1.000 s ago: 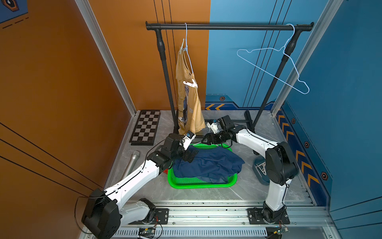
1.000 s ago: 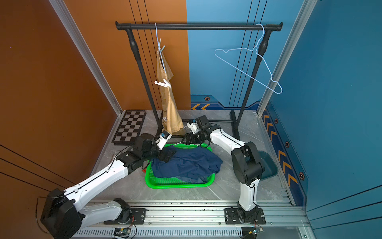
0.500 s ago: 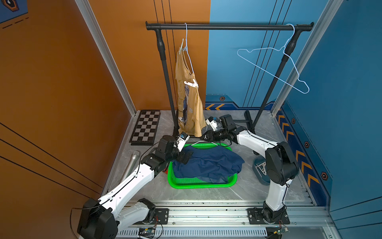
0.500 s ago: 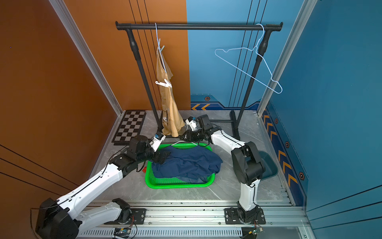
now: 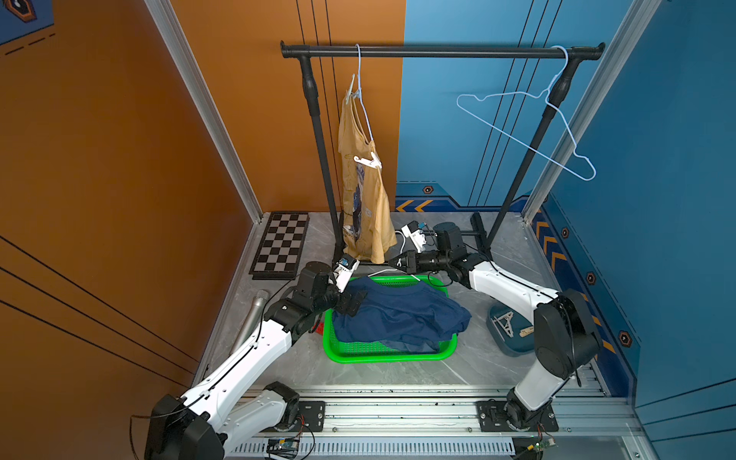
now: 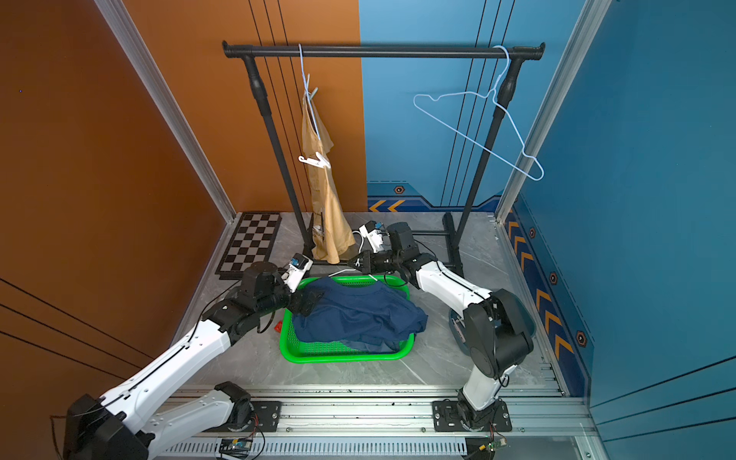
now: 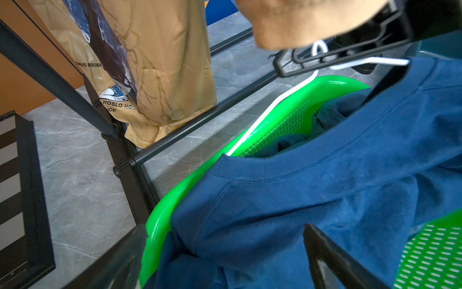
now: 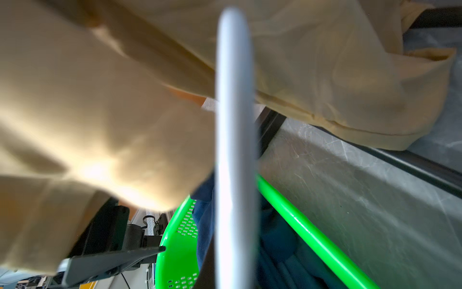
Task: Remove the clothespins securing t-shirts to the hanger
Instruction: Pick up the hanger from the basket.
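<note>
Change, right arm: The right pincer (image 5: 398, 262) has been clenched within the last second. It now grasps the thin white wire hanger (image 7: 275, 105) at the far rim of the bright green perforated plastic basket (image 5: 382, 356).
Change, left arm: The left pincer (image 5: 352, 304) has moved slightly sideways over the basket's left edge. It is held spread wide and empty, just above the cloth.
Meaning: The white wire runs into the collar of the dark navy t-shirt (image 5: 398, 314) heaped in the basket. That hanger is judged to be next for lifting or steadying. No peg can be seen on it.
Still pinned: The mustard-yellow t-shirt with a blue-white print (image 5: 364, 207) hangs from a pale blue wire hanger (image 5: 360, 79) on the black clothes rail (image 5: 438, 51). It is held by a white clothespin (image 5: 368, 161) at mid-height and a pale green clothespin (image 6: 314, 92) near the hook.
Already off: What seem to be a white peg (image 5: 502, 322) and a cream peg (image 5: 526, 331) lie in a round blue-grey dish (image 5: 509, 350) on the grey marbled counter (image 5: 398, 374).
Left wrist view alone: The grip itself is shown, with black fingers closed round the white wire.
Right wrist view alone: The wire is seen as a blurred pale bar (image 8: 235, 125), with yellow cloth close behind it.
Top views alone: Both pins on the yellow shirt are shown. Neither wrist view reaches them.
</note>
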{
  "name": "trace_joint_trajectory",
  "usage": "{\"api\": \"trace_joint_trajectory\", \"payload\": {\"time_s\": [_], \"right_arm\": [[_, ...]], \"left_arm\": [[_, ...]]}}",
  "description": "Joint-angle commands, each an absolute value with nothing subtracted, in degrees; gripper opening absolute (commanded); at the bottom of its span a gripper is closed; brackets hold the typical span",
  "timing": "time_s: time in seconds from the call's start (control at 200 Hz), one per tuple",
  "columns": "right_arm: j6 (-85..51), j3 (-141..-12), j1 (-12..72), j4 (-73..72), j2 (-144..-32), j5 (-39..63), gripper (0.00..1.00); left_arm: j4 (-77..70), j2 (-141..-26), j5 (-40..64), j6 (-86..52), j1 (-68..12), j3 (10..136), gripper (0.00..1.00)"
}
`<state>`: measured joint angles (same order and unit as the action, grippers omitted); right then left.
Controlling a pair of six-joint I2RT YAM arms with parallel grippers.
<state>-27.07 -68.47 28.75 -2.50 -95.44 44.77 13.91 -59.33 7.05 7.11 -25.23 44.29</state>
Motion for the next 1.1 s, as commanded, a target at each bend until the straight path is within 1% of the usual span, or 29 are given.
{"api": "trace_joint_trajectory", "payload": {"time_s": [0.0, 0.085, 0.29, 0.676, 0.781, 0.991, 1.091], "right_arm": [[-26.9, -66.0, 30.5, -4.8, -90.9, 42.7, 0.0], [-26.8, -65.2, 30.8, -2.0, -88.3, 39.5, 0.0], [-28.3, -62.2, 31.7, -4.3, -83.3, 36.4, 0.0], [-24.6, -62.5, 30.9, 0.0, -76.0, 34.5, 0.0], [-23.9, -62.4, 31.0, 0.3, -74.3, 36.2, 0.0], [-20.9, -62.3, 31.4, -0.4, -71.7, 40.2, 0.0], [-20.6, -62.6, 31.5, -1.3, -70.9, 41.8, 0.0]], "left_arm": [[15.5, -57.6, 7.3, 6.9, -23.9, 45.5, 1.0], [15.7, -56.7, 7.9, 7.3, -22.8, 45.7, 1.0], [15.7, -55.6, 9.6, 7.8, -20.4, 45.7, 0.99], [15.7, -54.3, 13.4, 8.1, -16.1, 44.7, 0.99], [15.4, -54.4, 16.7, 9.6, -14.1, 44.4, 0.99], [12.4, -53.2, 27.7, 17.7, -8.3, 40.6, 1.0], [9.0, -53.1, 32.8, 19.1, -5.7, 38.4, 1.0]]}}
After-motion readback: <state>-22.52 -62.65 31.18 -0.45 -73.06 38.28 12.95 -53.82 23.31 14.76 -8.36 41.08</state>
